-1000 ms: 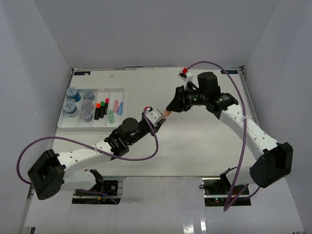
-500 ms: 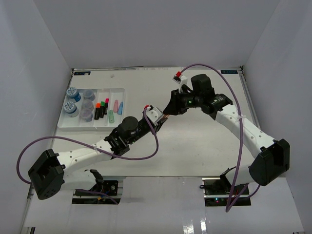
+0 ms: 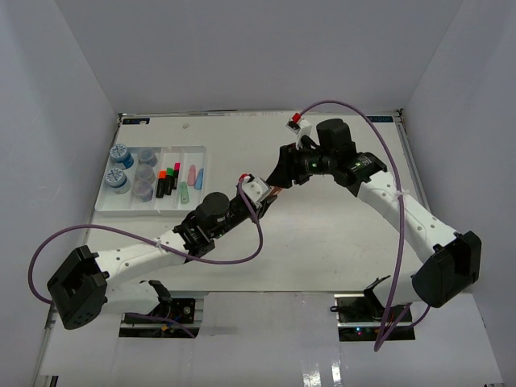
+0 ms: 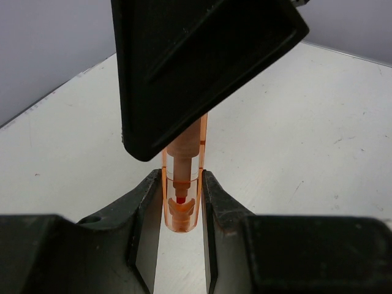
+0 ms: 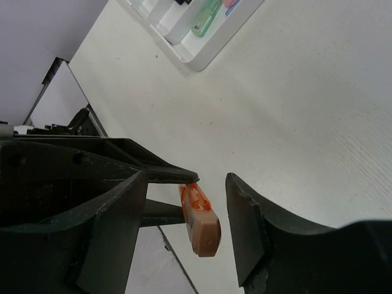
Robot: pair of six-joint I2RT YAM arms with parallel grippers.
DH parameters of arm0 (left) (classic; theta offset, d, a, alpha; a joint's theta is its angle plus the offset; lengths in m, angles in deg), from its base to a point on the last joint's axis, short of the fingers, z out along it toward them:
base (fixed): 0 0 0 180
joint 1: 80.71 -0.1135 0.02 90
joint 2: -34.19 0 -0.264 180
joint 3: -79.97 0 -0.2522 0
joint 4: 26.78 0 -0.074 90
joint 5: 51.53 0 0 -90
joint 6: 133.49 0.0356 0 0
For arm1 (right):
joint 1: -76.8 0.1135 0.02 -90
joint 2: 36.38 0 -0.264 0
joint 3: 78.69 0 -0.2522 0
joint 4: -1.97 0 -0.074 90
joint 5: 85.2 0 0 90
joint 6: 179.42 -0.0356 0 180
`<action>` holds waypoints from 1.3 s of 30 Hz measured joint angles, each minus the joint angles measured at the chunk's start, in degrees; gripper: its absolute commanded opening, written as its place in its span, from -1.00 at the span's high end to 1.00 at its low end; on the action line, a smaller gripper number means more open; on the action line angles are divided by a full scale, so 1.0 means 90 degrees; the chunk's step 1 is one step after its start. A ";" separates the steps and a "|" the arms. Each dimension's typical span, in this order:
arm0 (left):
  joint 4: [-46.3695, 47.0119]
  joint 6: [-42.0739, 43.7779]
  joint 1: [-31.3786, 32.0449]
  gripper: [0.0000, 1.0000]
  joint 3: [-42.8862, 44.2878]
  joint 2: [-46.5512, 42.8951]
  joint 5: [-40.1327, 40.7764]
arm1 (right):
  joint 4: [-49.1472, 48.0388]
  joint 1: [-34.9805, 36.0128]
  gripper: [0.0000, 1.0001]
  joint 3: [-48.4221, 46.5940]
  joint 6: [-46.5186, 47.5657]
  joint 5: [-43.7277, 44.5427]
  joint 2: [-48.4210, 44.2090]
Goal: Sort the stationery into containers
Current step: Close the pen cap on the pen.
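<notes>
Above the middle of the white worktop (image 3: 322, 242), the left hand (image 4: 181, 205) pinches a small translucent orange plastic marker (image 4: 182, 184), its two black fingers pressed against the barrel near one end. The right hand (image 5: 184, 208) is spread, one finger on either side of the marker's other end without clamping it. At the far left lies the shallow white rectangular plastic tray (image 3: 108, 205), its long compartments holding small round jars (image 3: 121, 153), short black highlighters (image 3: 165, 185) and pastel markers (image 3: 194, 176).

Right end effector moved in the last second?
Yes. In the top view the right end effector edged slightly left, toward the white tray.
</notes>
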State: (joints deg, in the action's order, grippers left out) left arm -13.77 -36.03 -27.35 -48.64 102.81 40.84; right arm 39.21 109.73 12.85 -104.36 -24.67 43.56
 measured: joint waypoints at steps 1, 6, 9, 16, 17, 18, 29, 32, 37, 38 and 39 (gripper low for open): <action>0.0000 0.0000 0.0000 0.46 0.0000 0.0000 0.0000 | 0.0002 -0.0002 -0.22 -0.0034 0.0002 0.0061 -0.0010; -0.0029 0.0000 0.0000 0.46 -0.0032 0.0000 0.0019 | 0.0126 -0.0007 -0.19 -0.0097 0.0056 0.0355 -0.0068; -0.0044 0.0002 0.0000 0.46 -0.0046 0.0000 0.0046 | 0.0333 -0.0027 -0.16 -0.0231 0.0131 0.0568 -0.0092; -0.0148 0.0002 0.0000 0.46 -0.0046 -0.0002 0.0131 | 0.0500 -0.0061 -0.07 -0.0267 0.0236 0.0746 -0.0289; -0.0151 0.0002 0.0000 0.46 -0.0046 -0.0002 0.0134 | 0.0532 -0.0063 -0.05 -0.0267 0.0238 0.0748 -0.0311; -0.0155 0.0002 0.0000 0.46 -0.0046 -0.0002 0.0136 | 0.0563 -0.0063 -0.05 -0.0267 0.0243 0.0748 -0.0323; -0.0172 0.0000 0.0000 0.46 -0.0046 -0.0024 0.0136 | 0.0699 -0.0068 0.13 -0.0260 0.0364 0.0685 -0.0328; -0.0172 0.0000 0.0000 0.46 -0.0046 -0.0044 0.0136 | 0.0714 -0.0068 0.25 -0.0260 0.0381 0.0668 -0.0304; -0.0170 0.0000 0.0000 0.46 -0.0046 -0.0087 0.0134 | 0.0716 -0.0068 0.42 -0.0260 0.0403 0.0627 -0.0231; -0.0172 0.0000 0.0000 0.46 -0.0046 -0.0095 0.0134 | 0.0714 -0.0068 0.46 -0.0260 0.0396 0.0600 -0.0211; -0.0180 -0.0002 0.0000 0.46 -0.0046 -0.0097 0.0134 | 0.0712 -0.0068 0.57 -0.0260 0.0384 0.0568 -0.0197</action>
State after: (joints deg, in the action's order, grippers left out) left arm -15.39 -36.05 -27.35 -49.06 101.93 42.04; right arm 45.62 109.11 10.51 -100.90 -19.56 41.79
